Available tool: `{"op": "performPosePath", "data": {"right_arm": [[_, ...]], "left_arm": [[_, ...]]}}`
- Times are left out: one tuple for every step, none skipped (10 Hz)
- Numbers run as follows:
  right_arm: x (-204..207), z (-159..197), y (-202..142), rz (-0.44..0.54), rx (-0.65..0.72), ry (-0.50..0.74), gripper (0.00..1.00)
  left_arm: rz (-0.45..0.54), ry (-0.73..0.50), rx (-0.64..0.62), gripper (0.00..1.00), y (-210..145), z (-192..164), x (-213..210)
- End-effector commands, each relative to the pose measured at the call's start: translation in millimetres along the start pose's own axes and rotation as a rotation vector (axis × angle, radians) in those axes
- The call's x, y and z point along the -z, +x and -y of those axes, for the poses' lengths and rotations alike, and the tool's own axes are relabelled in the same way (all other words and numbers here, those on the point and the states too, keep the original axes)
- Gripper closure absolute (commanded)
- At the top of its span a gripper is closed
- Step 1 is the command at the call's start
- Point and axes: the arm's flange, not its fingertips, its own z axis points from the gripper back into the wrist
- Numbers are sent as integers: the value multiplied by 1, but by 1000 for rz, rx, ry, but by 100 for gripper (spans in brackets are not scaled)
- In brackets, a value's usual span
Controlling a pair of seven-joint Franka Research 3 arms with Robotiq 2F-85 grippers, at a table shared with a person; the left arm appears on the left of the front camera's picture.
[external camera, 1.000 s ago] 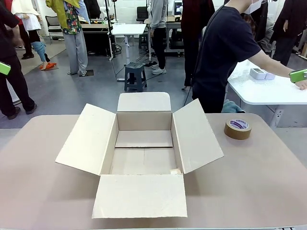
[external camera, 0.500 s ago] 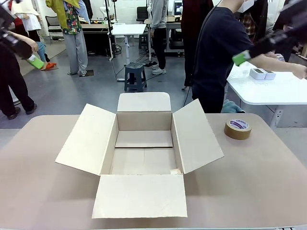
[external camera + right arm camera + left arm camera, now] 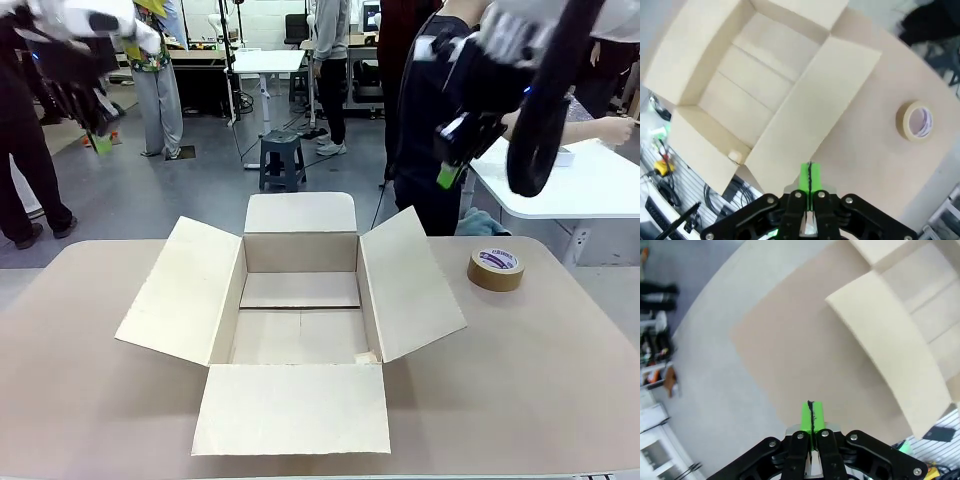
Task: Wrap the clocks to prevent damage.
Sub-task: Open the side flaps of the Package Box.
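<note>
Two white robot arms are hanging high above a tan table (image 3: pixel 560 380) in a busy workshop, where an open cardboard box (image 3: pixel 300 320) is lying with all four flaps spread and nothing packed inside. The left gripper (image 3: pixel 103 143) is hovering over the table's far left corner, its green pads pressed together on nothing; its wrist camera is looking past the closed fingertips (image 3: pixel 812 412) at bare tabletop and one box flap (image 3: pixel 900 340). The right gripper (image 3: pixel 447 176) is hovering beyond the box's right flap, likewise fully closed and empty (image 3: pixel 810 175), with the box (image 3: pixel 750 80) and a roll of brown tape (image 3: pixel 916 121) below it. The tape (image 3: pixel 496 268) is sitting near the table's far right corner. A small white object (image 3: pixel 563 157), possibly a clock, is lying on a white side table (image 3: pixel 590 190) near a person's hand (image 3: pixel 612 130), largely hidden behind the right arm
</note>
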Motion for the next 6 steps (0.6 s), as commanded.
{"op": "performPosePath", "data": {"right_arm": [[13,-13,14,-108,-27,-36,99],[24,-15,16,-104,-28,-44,99],[32,-14,14,-83,-59,-2,99],[27,-17,10,-91,-34,-32,99],[27,-17,10,-91,-34,-32,99],[27,-17,10,-91,-34,-32,99]], "left_arm": [[-103,126,14,100,3,28,21],[-95,113,25,100,2,37,29],[-41,58,21,100,-4,40,28],[-76,107,29,100,5,33,29],[-76,107,29,100,5,33,29],[-76,107,29,100,5,33,29]]}}
